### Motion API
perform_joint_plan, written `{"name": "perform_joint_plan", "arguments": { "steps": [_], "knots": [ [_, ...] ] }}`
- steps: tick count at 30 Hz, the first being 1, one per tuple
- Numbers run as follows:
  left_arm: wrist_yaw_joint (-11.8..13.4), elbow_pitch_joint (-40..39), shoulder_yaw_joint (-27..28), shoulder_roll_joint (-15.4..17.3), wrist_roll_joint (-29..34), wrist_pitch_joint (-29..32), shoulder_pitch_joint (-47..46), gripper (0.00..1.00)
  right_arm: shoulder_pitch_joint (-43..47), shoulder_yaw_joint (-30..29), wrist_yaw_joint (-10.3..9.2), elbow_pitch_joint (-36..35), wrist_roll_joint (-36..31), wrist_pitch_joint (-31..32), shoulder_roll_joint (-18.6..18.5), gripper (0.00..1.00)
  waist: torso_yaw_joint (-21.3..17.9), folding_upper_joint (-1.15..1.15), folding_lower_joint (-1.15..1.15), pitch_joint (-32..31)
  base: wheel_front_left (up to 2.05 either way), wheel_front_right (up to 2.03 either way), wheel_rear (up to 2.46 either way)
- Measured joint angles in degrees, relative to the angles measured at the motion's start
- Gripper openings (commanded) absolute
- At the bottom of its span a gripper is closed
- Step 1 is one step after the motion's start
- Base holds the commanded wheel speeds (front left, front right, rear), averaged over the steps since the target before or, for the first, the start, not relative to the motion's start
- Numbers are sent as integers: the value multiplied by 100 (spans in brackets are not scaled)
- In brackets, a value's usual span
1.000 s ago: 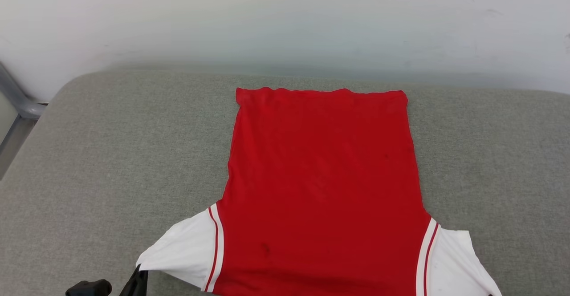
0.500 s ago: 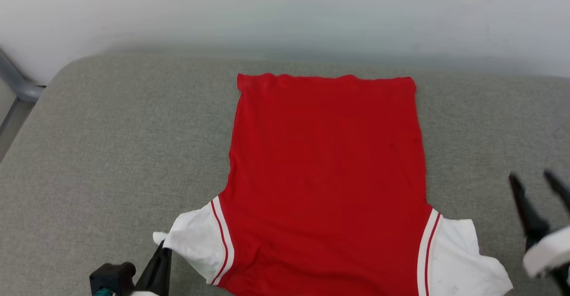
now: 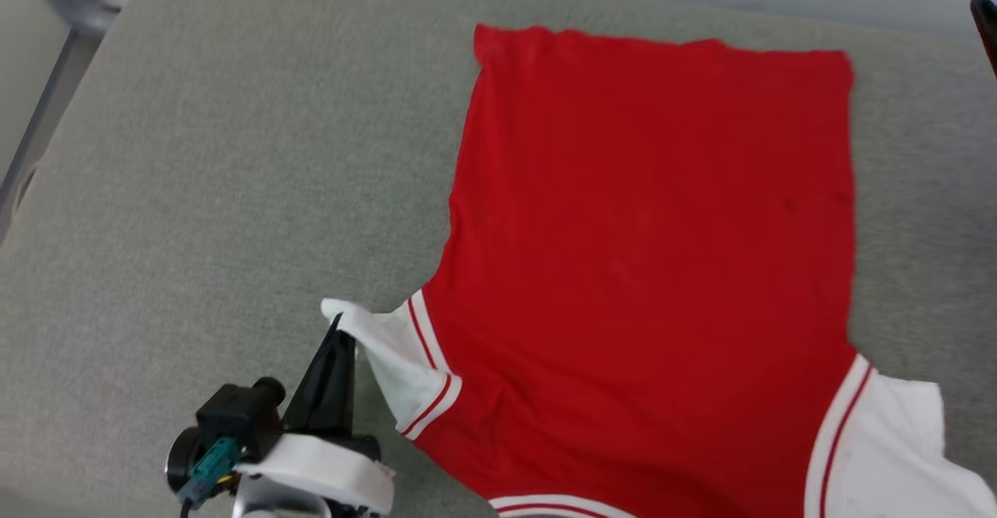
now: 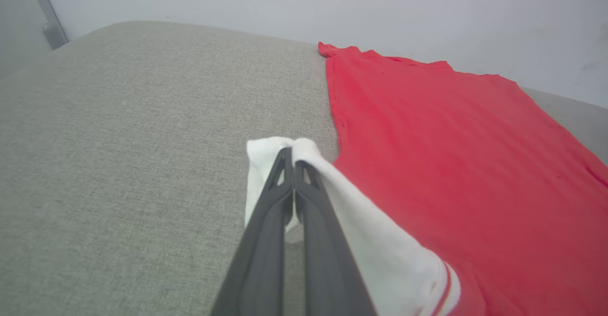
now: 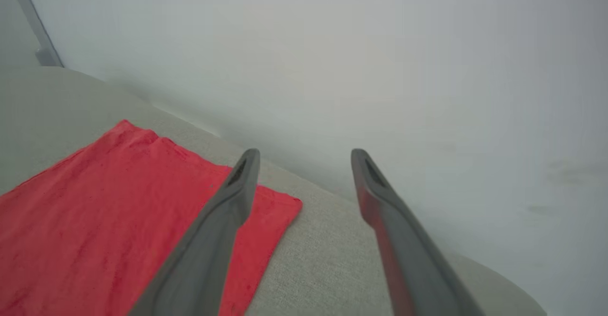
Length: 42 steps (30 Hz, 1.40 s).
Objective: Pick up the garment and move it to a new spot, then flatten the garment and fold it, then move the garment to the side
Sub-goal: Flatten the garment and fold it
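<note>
The garment point(image 3: 654, 245), a red jersey with white sleeves and red-white striped trim, lies spread back-side up on the grey cushion point(image 3: 218, 191). Its letters and number are hidden. My left gripper point(image 3: 339, 327) is shut on the tip of the garment's left white sleeve point(image 3: 389, 350) and holds it bunched above the cushion; the left wrist view shows the sleeve point(image 4: 285, 147) pinched between the closed fingers point(image 4: 266, 221), with my left gripper point(image 4: 290, 152) at its tip. My right gripper point(image 5: 304, 157) is open, raised over the garment's far right hem corner point(image 5: 270, 206); one fingertip point(image 3: 985, 23) shows at the head view's right edge.
The grey cushion point(image 4: 118, 140) runs up to a pale wall point(image 5: 380, 59). A grey metal frame point(image 3: 54, 74) stands past the cushion's left end. The garment's right white sleeve point(image 3: 903, 448) lies flat at the lower right.
The camera has tilted down and closer. My left gripper has drawn the left sleeve inward and up toward the body. My right gripper opened and rose toward the far right corner.
</note>
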Motion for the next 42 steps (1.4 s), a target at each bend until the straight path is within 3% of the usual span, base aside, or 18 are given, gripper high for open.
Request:
{"name": "perform_joint_plan", "arguments": {
  "steps": [9, 14, 23, 31, 32, 33, 42],
  "knots": [
    [-526, 74, 201, -757, 537, 0, -363, 0, -1655, 706, 0, 1144, 489, 2843, -469, 100, 551, 0, 0, 868, 0, 0, 0],
    [-827, 194, 324, -1125, 787, 0, -549, 0, -2186, 916, 0, 1550, 604, 3958, -660, 100, 827, 0, 0, 1269, 0, 0, 0],
    [-1323, 326, 489, -1628, 1147, 0, -764, 0, -2534, 999, 0, 1885, 413, 4617, -882, 100, 1220, 0, 0, 1828, 0, 0, 0],
    [-1549, 431, 681, -1825, 1365, 0, -770, 0, -2435, 1024, -1, 1719, 560, 4960, -1207, 100, 1426, 0, -2, 2030, 0, 0, 0],
    [-1562, 441, 697, -1848, 1374, 0, -770, 0, -2417, 1032, -1, 1682, 564, 4966, -1240, 94, 1428, 0, -2, 2025, 0, 0, 0],
    [-1594, 447, 710, -1867, 1378, 0, -769, 0, -2390, 1043, -1, 1649, 567, 4958, -1257, 0, 1427, 0, -2, 2015, 0, 0, 0],
    [-1657, 598, 918, -1912, 1532, 0, -719, 0, -2351, 1022, 0, 1552, 795, 4096, -1014, 0, 1300, 0, -2, 1737, 0, 0, 0]
  ]
}}
